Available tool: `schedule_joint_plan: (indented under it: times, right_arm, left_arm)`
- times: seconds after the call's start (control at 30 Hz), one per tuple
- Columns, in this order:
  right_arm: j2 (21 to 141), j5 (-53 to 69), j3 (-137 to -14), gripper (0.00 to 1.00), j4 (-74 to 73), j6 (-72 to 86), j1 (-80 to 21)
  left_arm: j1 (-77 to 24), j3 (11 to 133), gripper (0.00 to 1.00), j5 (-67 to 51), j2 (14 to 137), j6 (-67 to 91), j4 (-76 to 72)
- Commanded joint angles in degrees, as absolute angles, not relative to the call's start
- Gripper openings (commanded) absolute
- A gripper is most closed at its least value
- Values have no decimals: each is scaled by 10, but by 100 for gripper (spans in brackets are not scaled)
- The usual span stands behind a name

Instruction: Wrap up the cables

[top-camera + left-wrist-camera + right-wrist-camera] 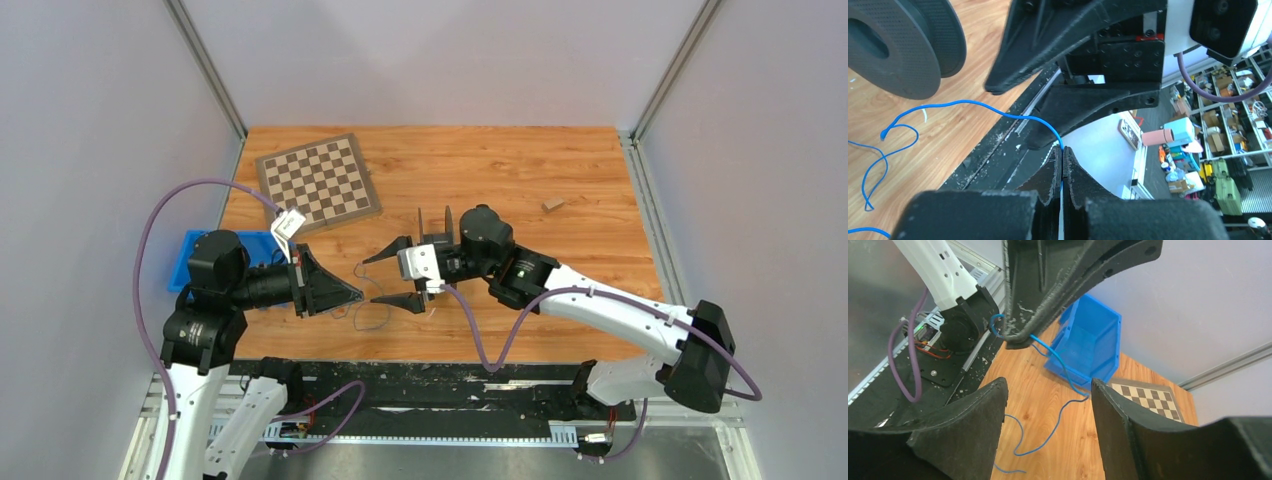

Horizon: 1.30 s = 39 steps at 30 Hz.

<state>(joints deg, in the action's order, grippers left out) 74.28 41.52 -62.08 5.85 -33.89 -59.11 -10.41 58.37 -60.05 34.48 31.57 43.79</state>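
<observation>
Cable: a thin, smooth blue wire [948, 104]. It lies in loose, limp loops on the wood-grain table [520, 180], and one part goes up to the left gripper [1062, 152].
Left gripper: the curved matte black jaws are pressed together and pinch the wire at their tips.
Right gripper [1048, 390]: the jaws stand wide apart, with grainy black surfaces, and grip nothing.
Spool [898, 45]: dark grey, with two round dotted discs, near the loops.

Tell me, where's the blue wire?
Top view: the wire loops on the table by its near edge, pinched by the left gripper, beside the right gripper.

Blue cable [965, 101], brown-checkered board [318, 181], perhaps dark-grey spool [903, 45].
</observation>
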Motion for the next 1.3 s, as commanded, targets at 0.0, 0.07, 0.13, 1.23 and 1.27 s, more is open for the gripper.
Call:
schedule_joint_plan:
  times: [0.0, 0.07, 0.13, 1.23, 1.27]
  right_arm:
    - [764, 415, -670, 63, 77, -374, -595]
    - [772, 403, -676, 63, 78, -382, -600]
    - [776, 395, -675, 62, 81, -391, -607]
    - [472, 95, -561, 0, -294, 228, -586]
    - [470, 53, -564, 0, -308, 223, -585]
  left_arm:
    - [-106, 577, 0, -639, 348, 308, 419]
    - [-106, 575, 2, -639, 350, 304, 422]
    - [-106, 572, 4, -638, 350, 301, 423]
    - [-230, 577, 56, -182, 504, 319, 276]
    - [-239, 567, 56, -178, 504, 318, 255]
